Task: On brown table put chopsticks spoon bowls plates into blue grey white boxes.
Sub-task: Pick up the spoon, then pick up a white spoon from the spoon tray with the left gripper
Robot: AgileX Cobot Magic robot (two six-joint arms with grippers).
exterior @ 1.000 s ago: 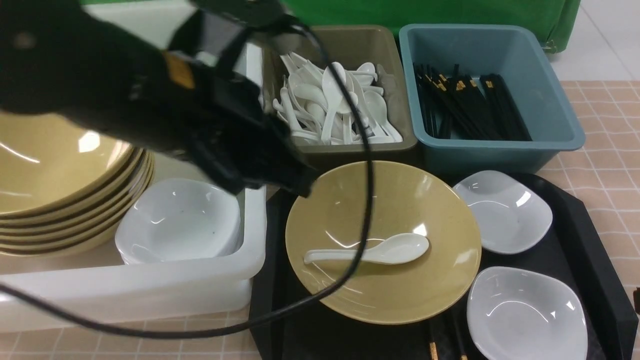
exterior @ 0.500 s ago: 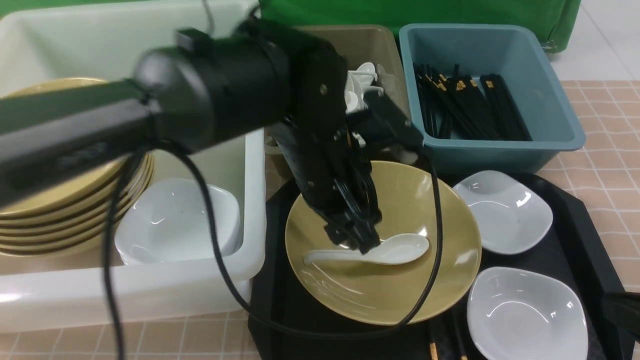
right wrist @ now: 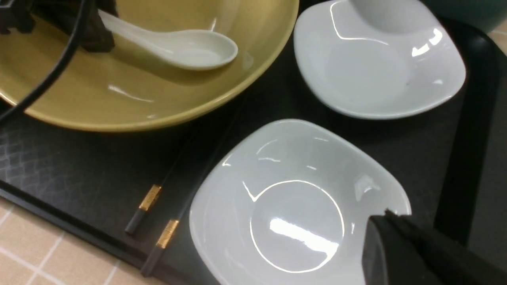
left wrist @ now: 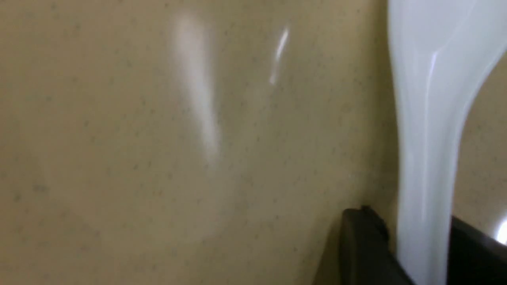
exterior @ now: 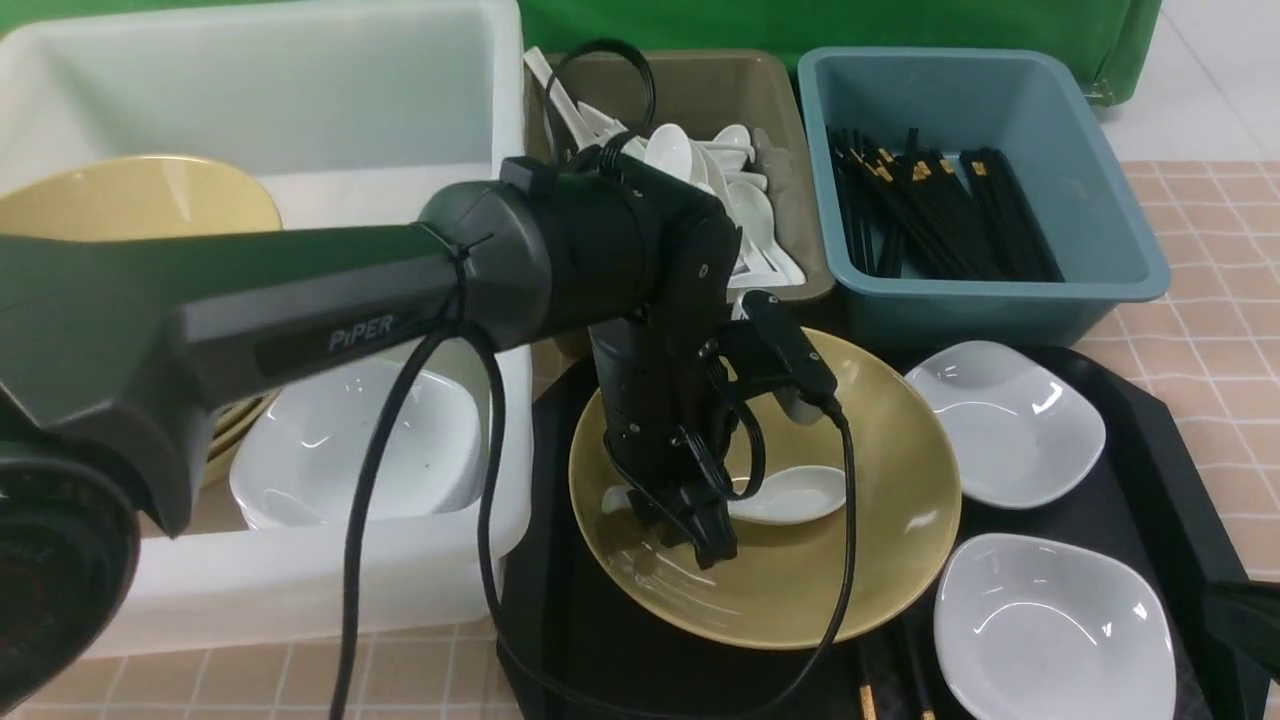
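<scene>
Reaching into the yellow bowl (exterior: 880, 520) on the black tray (exterior: 1150, 470), our left gripper (exterior: 695, 530) pinched the handle of the spoon (exterior: 800, 492); our right gripper (right wrist: 416, 253) hung closed. The grey box (exterior: 720, 90) held spoons (exterior: 750, 215) and the blue box (exterior: 1000, 305) chopsticks (exterior: 930, 215), on the brown table (exterior: 1220, 330).

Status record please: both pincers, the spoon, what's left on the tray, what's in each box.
left pincer: down in the bowl, fingers either side of the spoon handle, apparently shut on it
spoon: lying in the bowl, not lifted
right pincer: shut, nothing seen in it, by the near plate
tray: bowl, far plate, near plate, loose chopsticks
white box: stacked bowls, stacked plates
grey box: spoons
blue box: chopsticks
</scene>
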